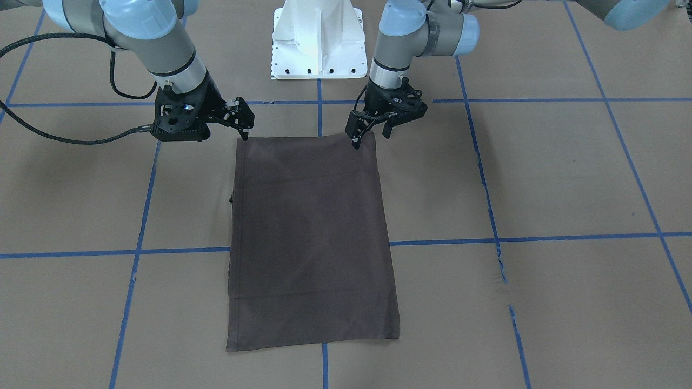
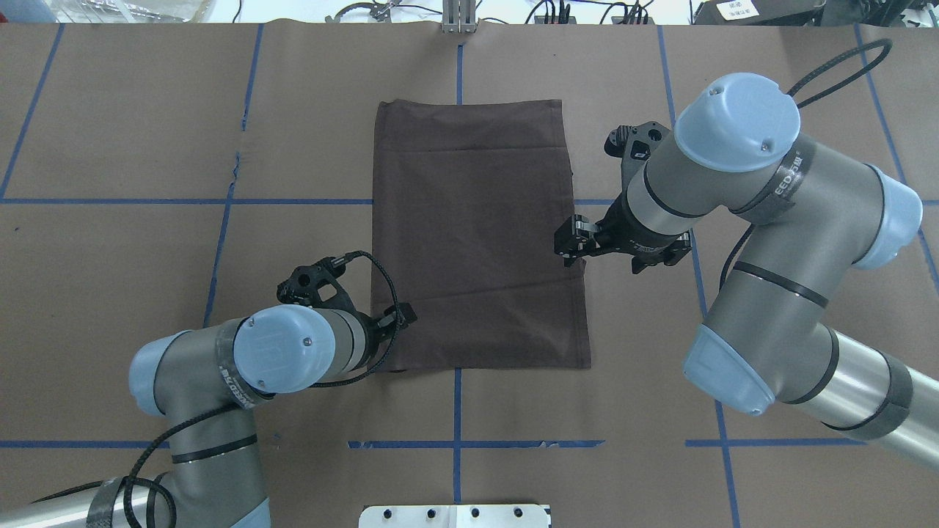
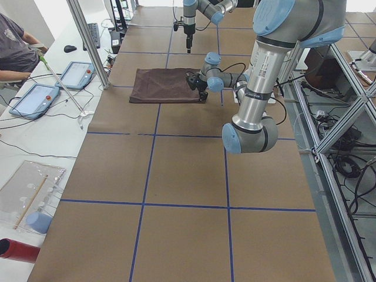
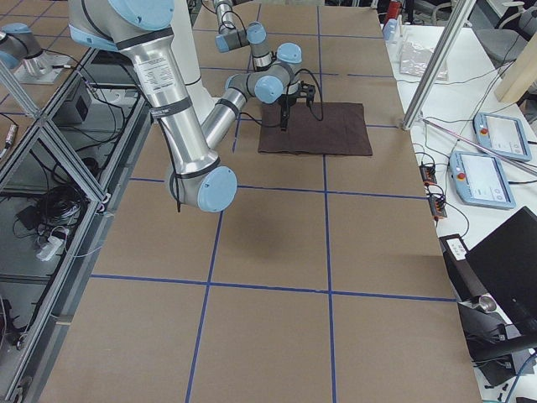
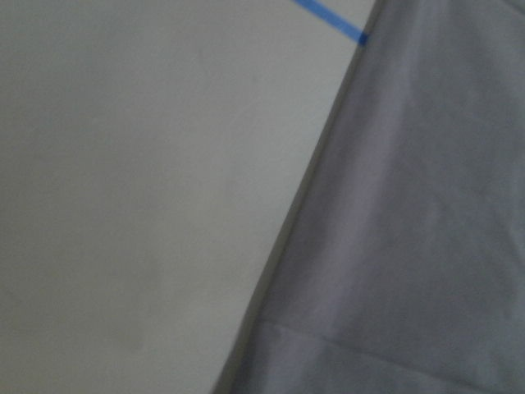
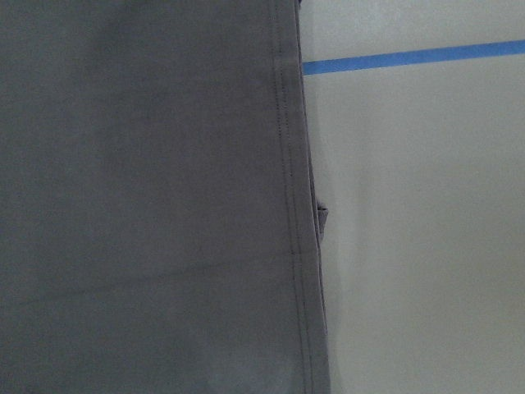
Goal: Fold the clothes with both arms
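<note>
The clothes are one dark brown T-shirt (image 1: 311, 237) (image 2: 477, 235), lying flat on the brown paper as a folded rectangle with no sleeves or collar showing. My left gripper (image 1: 372, 136) (image 2: 400, 317) is open and low at the shirt's near corner, one fingertip (image 1: 354, 141) at the cloth's edge. My right gripper (image 1: 246, 121) (image 2: 571, 246) hovers open beside the opposite near corner, holding nothing. The left wrist view shows the shirt (image 5: 426, 230) edge up close and blurred. The right wrist view shows the shirt's stitched hem (image 6: 287, 197). No fingers appear in either wrist view.
The white pedestal base (image 1: 319, 40) (image 2: 455, 515) stands just behind the shirt on the robot's side. Blue tape lines (image 1: 540, 237) grid the paper. A seated person (image 3: 14, 41) and tablets (image 3: 34, 100) are at a side table beyond the far edge, past metal posts (image 3: 88, 41).
</note>
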Tool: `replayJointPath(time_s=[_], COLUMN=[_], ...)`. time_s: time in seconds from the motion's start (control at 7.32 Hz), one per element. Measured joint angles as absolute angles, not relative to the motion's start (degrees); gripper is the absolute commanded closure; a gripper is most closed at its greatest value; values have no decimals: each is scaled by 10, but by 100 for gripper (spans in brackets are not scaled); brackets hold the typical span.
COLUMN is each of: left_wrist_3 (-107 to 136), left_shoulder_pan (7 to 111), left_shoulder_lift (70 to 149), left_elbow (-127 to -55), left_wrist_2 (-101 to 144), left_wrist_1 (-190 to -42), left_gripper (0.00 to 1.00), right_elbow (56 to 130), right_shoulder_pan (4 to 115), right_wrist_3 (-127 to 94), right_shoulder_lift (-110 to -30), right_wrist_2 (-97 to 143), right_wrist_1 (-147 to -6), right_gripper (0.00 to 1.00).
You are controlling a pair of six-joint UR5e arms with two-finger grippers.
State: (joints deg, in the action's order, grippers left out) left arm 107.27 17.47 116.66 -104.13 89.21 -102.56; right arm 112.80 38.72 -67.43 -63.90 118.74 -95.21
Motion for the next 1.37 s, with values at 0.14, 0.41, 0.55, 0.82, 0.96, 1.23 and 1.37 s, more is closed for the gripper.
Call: replayJointPath(time_s=[0.14, 0.41, 0.55, 0.82, 0.96, 1.23, 1.37], left_wrist_3=[1081, 1087, 1087, 1087, 1087, 1087, 1087], left_shoulder_pan=[159, 147, 146, 145, 145, 146, 146], left_shoulder_lift=[1171, 1174, 1175, 1175, 1175, 1175, 1175], left_elbow=[-1040, -1036, -1034, -1032, -1031, -1031, -1031], left_wrist_2=[886, 876, 874, 872, 872, 871, 870], left_wrist_1=[-1010, -999, -998, -998, -998, -997, -997], left_gripper=[11, 15, 17, 31, 50, 89, 100], right_elbow=[1128, 1128, 1127, 1127, 1127, 1127, 1127], right_shoulder_pan=[387, 387, 387, 386, 386, 386, 386], right_wrist_3=[-675, -675, -675, -675, -675, -675, -675], right_shoulder_lift=[-640, -640, -640, -639, -639, -639, -639], right_wrist_2=[1187, 1188, 1188, 1188, 1188, 1188, 1188], right_wrist_1=[-950, -949, -949, -949, -949, -949, -949], right_gripper=[0, 0, 0, 0, 0, 0, 0])
